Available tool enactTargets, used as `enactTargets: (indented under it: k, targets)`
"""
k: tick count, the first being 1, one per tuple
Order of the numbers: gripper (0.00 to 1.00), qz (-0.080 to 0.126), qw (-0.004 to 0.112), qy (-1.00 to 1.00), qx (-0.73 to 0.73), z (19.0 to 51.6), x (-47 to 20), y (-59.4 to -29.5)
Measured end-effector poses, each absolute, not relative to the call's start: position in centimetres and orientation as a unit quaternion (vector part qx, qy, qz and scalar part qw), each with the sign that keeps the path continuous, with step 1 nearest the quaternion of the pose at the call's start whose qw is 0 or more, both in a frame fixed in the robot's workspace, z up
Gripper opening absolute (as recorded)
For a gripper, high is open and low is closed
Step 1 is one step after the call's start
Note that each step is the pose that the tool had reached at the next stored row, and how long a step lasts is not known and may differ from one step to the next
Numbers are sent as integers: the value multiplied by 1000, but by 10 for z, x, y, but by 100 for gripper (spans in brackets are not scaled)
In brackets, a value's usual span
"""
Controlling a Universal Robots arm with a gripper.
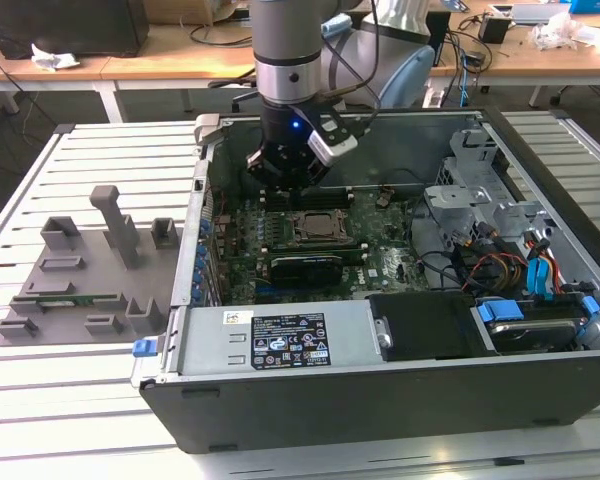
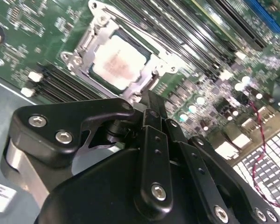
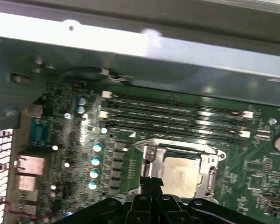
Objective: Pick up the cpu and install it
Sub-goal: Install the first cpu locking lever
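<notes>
The cpu (image 2: 117, 63), a flat square chip with a silvery top, lies inside the metal-framed socket (image 2: 79, 56) on the green motherboard. It also shows as a pale square (image 3: 179, 175) in the first wrist view and as a small grey square (image 1: 315, 228) mid-board in the exterior view. My gripper (image 1: 292, 190) hangs just above the board beside the socket, on the side toward the case's back wall. Its black fingertips (image 2: 149, 99) come together and hold nothing. In the first wrist view the gripper (image 3: 151, 183) overlaps the socket's edge.
The open computer case (image 1: 170, 345) lies on a slatted white table. Memory slots (image 3: 177, 119) run beside the socket, toward the case wall. Drive bays and loose cables (image 1: 500, 260) fill the exterior view's right. Grey plastic fixture blocks (image 1: 90, 270) sit outside the case at its left.
</notes>
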State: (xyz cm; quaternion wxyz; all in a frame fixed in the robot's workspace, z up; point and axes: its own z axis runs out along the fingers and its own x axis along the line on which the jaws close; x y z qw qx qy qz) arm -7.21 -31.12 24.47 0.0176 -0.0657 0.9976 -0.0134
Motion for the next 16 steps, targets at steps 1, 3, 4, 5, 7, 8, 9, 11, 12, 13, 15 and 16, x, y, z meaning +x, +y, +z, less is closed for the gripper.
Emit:
enactTargets:
  k: [1, 3, 4, 5, 7, 8, 9, 11, 12, 13, 15, 16]
  targets:
    - [11, -13, 18, 998, -66, 245, -74, -311]
    - [11, -13, 18, 998, -66, 245, -84, -311]
    - [11, -13, 18, 998, -66, 245, -86, -311]
    - [11, -13, 18, 998, -66, 245, -89, -311]
    - [11, -13, 18, 998, -66, 245, -93, -311]
    - [11, -8, 19, 998, -66, 245, -94, -311]
    - [11, -2, 19, 998, -66, 245, -94, -311]
    - [11, 14, 20, 998, -65, 245, -95, -311]
    - [11, 14, 20, 998, -65, 245, -95, -311]
    - [11, 15, 20, 998, -65, 245, -95, -311]
    - [11, 15, 20, 998, -65, 249, -95, -311]
    - [11, 15, 20, 998, -65, 252, -95, -311]
